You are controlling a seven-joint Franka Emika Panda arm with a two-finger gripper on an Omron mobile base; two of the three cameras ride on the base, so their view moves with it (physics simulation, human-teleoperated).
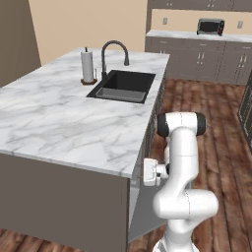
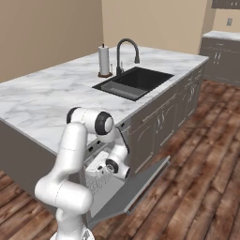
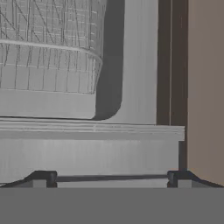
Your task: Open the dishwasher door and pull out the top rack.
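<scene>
Hand view showed the two-finger gripper with its jaws spread wide and nothing between them. Ahead of its fingertips lay the dishwasher's pale grey interior, and beyond that, up and to one side, the light silvery-white wire grid top rack, apart from the fingers. Right base view showed the large flat plain grey dishwasher door swung down and partly open, sloping below the gripper.
</scene>
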